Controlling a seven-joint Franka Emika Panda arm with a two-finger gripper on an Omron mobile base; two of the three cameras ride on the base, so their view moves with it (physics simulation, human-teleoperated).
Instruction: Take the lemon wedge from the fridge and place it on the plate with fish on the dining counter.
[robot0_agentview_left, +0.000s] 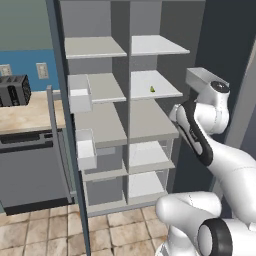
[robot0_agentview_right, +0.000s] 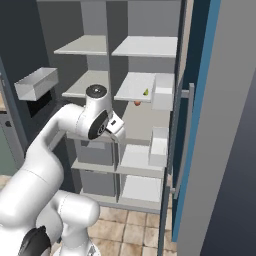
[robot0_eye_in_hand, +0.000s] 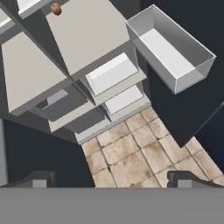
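fridge shelf (robot0_agentview_left: 155, 86): lemon wedge (robot0_agentview_left: 152, 89) well above fingers (robot0_eye_in_hand: 39, 180)

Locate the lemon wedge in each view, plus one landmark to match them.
Left base view: lemon wedge lies on the fridge's right-hand shelf, second from the top.
Right base view: lemon wedge lies on that same shelf, beside a white door bin.
Hand view: not in it.
Shared landmark: the fridge's centre divider.

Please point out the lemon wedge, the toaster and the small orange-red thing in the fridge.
lemon wedge (robot0_agentview_left: 152, 89): left base view, its middle, on a shelf.
toaster (robot0_agentview_left: 13, 90): left base view, its dark front.
small orange-red thing (robot0_eye_in_hand: 56, 8): hand view, its middle.
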